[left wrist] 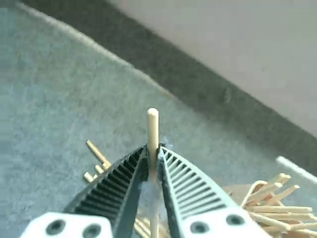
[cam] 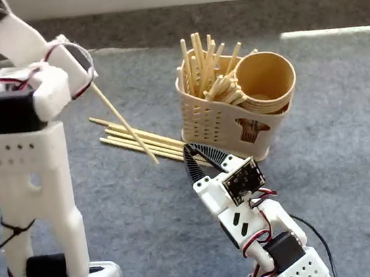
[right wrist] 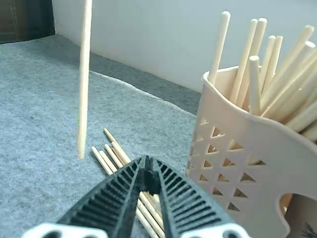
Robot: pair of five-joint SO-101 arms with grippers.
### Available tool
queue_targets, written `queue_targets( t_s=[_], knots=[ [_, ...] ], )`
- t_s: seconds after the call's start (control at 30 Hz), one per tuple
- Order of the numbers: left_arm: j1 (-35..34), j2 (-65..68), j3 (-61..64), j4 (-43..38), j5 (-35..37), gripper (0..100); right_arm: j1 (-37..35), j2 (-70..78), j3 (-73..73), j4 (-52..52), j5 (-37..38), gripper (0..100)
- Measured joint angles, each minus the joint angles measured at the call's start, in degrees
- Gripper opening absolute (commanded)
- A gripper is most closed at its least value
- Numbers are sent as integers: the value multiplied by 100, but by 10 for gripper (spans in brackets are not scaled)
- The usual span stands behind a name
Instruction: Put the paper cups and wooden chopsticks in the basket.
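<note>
Beside the cream latticed plastic basket (cam: 220, 123), a fan of pale round wooden chopsticks (cam: 134, 140) lies on the grey felt-like mat (cam: 348, 137). Above that fan the left gripper (left wrist: 152, 148) is clamped on a single wooden chopstick (cam: 125, 127), pinched near its upper end, tilted, with the lower tip hanging free. The right gripper (right wrist: 147, 166), low by the basket's foot, has its ribbed jaws pressed together on nothing. Tan stacked paper cups (cam: 266, 78) lie in the basket among upright sticks. The sticks look light, stiff and smooth, likely to roll or pivot; a mid-length pinch should steady them.
</note>
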Motion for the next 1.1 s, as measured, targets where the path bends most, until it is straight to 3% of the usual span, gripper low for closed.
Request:
queue_targets(
  t_s=[0.27,0.8,1.1],
  knots=[
    [202,-387,-308,-914,0,6,0,0,0,0,0,6],
    [1486,-396,-123,-3059,-79,6,0,0,0,0,0,6],
    [2031,-387,1987,-5477,-1802,6,0,0,0,0,0,6]
  ],
)
